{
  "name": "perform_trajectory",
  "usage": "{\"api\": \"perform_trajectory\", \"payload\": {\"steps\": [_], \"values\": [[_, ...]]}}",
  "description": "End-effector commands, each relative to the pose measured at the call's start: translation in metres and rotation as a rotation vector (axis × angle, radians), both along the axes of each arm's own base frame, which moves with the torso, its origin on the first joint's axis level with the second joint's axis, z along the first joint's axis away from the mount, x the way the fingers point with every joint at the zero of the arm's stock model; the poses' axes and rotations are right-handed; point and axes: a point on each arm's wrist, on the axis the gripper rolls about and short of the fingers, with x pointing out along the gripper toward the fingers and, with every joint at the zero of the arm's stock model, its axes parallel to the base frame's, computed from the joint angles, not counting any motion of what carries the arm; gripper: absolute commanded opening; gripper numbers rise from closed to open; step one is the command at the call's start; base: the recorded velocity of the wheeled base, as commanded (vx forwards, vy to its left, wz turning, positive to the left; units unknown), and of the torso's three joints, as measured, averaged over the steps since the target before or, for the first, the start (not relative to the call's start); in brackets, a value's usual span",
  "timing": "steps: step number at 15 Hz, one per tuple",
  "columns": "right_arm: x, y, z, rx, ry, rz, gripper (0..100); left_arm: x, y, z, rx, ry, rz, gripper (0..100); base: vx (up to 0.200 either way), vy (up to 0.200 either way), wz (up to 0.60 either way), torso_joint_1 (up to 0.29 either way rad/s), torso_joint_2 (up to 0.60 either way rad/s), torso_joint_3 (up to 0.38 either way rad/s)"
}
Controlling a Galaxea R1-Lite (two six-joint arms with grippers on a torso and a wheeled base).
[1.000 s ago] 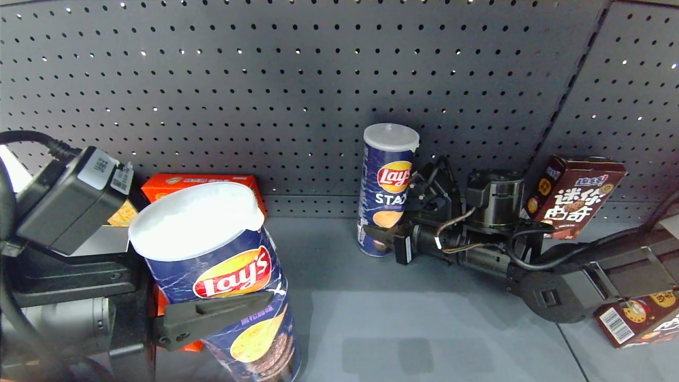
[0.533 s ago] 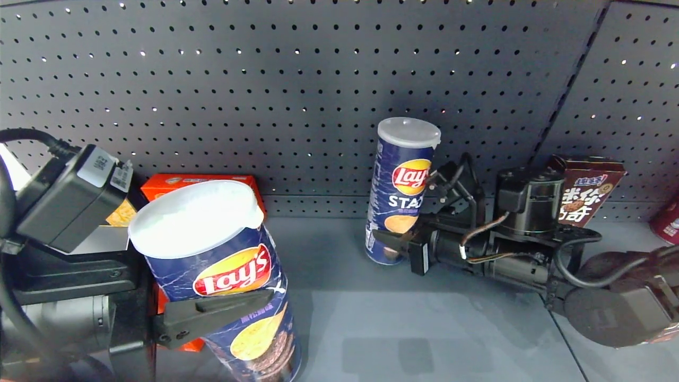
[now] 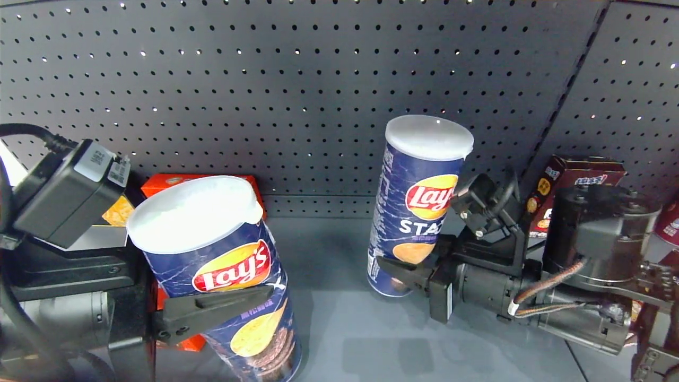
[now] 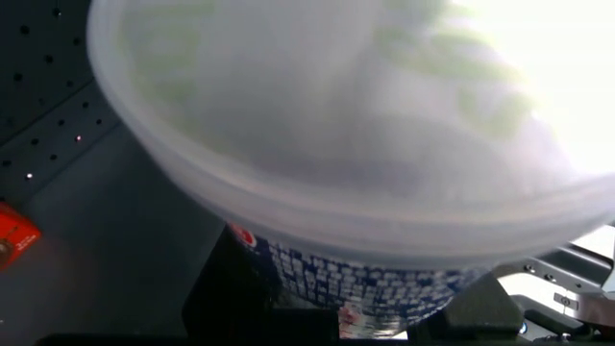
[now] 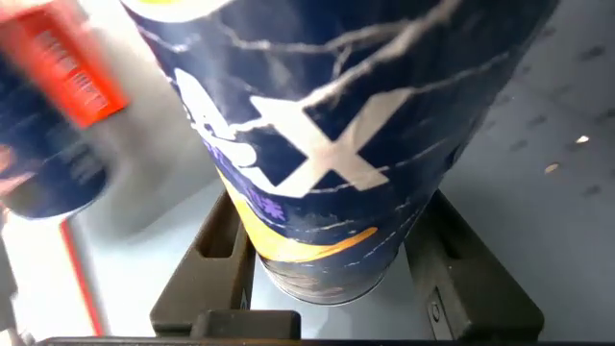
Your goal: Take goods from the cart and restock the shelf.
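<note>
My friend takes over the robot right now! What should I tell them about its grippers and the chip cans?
Left gripper: shut on the left can, held tilted at the shelf's front left, in front of the orange box.
Right gripper: shut on the right can, nearly upright mid-shelf, left of the brown box. Whether it touches the shelf is unclear.
Done: both cans are at the shelf.
Left: stand each can upright and let go.

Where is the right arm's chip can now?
In the head view, right of centre: the chip can is held tilted in the right pincer, before the pegboard, left of the brown box.
</note>
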Motion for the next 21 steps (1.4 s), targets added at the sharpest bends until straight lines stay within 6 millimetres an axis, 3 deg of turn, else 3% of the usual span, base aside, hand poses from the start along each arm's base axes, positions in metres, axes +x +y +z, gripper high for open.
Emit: {"api": "perform_trajectory", "payload": {"steps": [1,6,11,21], "values": [[-0.020,-0.004,-0.003,-0.009,0.001,0.006,0,0.000,0.000,0.000,0.000,-0.001,0.000,0,0.000,0.000,0.00,0.000,0.00,0.000],[-0.044,-0.013,-0.020,-0.031,0.044,-0.025,0,0.002,-0.001,-0.004,0.009,0.014,0.002,0,0.000,0.000,0.00,0.000,0.00,0.000],[-0.061,-0.009,-0.034,-0.007,0.078,-0.027,0,0.003,-0.001,-0.003,0.009,0.012,0.006,0,0.000,0.000,0.00,0.000,0.00,0.000],[-0.055,0.000,-0.050,-0.038,0.112,-0.035,0,0.002,0.000,-0.006,0.018,0.017,0.026,0,0.000,0.000,0.00,0.000,0.00,0.000]]}}
